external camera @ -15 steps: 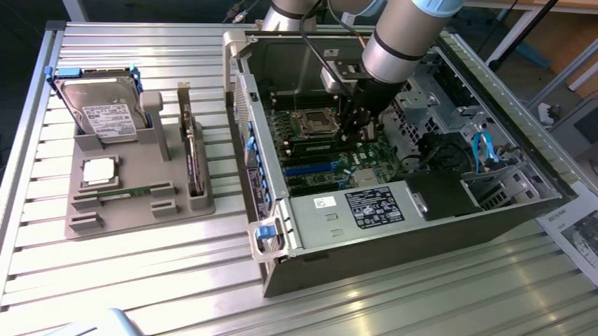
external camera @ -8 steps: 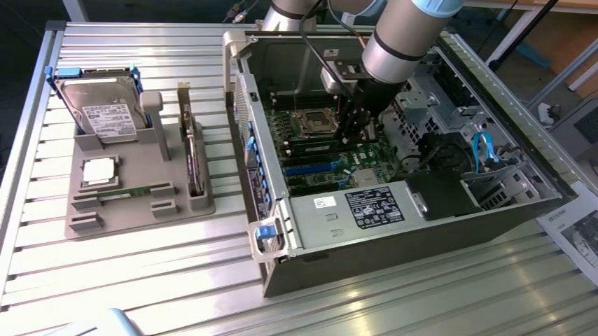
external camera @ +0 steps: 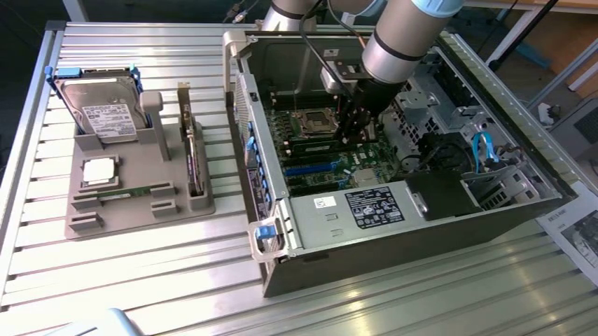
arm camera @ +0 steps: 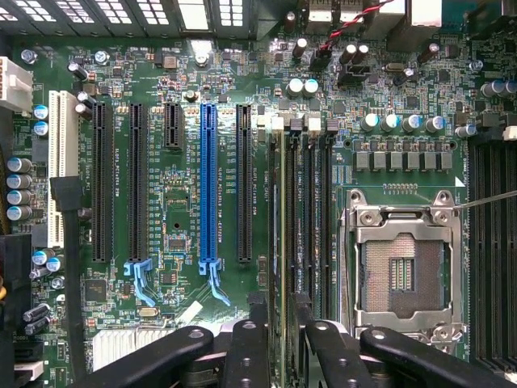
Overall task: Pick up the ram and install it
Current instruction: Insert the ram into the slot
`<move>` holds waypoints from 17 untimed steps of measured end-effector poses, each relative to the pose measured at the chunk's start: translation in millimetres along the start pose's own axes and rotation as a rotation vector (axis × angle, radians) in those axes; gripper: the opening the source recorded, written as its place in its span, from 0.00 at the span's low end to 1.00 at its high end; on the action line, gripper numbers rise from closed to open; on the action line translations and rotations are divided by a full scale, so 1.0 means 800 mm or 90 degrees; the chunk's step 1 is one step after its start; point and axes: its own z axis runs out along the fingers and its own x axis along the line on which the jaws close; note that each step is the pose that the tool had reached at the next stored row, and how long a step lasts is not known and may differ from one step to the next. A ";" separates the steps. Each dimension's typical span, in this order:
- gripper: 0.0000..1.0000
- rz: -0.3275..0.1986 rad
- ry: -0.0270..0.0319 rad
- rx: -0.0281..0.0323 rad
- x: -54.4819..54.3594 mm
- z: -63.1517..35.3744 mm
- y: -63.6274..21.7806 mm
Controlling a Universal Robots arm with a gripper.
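Observation:
My gripper (external camera: 355, 129) is down inside the open computer case (external camera: 523, 150), just above the motherboard's memory slots (arm camera: 307, 218) beside the empty processor socket (arm camera: 401, 267). Its two black fingers (arm camera: 246, 352) stand apart, straddling the line of the slot nearest the expansion slots, with nothing gripped between them. A thin board edge appears to sit in that slot (arm camera: 289, 218); I cannot tell whether it is the ram. In the exterior view a green ram stick (external camera: 126, 190) stands on edge in the grey tray (external camera: 140, 210), far from the gripper.
The tray at the exterior view's left also holds a hard drive (external camera: 103, 112), a square silver processor (external camera: 98, 170) and an upright card (external camera: 192, 154). Black and blue expansion slots (arm camera: 208, 186) lie beside the memory slots. Drive cage and cables (external camera: 486, 154) crowd the case's other side.

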 end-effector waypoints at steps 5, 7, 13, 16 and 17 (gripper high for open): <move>0.25 0.000 0.0001 0.0000 0.000 -0.002 0.000; 0.25 0.000 0.0000 0.0000 0.000 -0.004 0.000; 0.25 0.000 0.0000 0.0000 -0.001 -0.014 0.001; 0.25 0.000 0.0000 0.0000 -0.001 -0.019 0.001; 0.25 0.000 0.0000 0.0000 -0.001 -0.021 0.001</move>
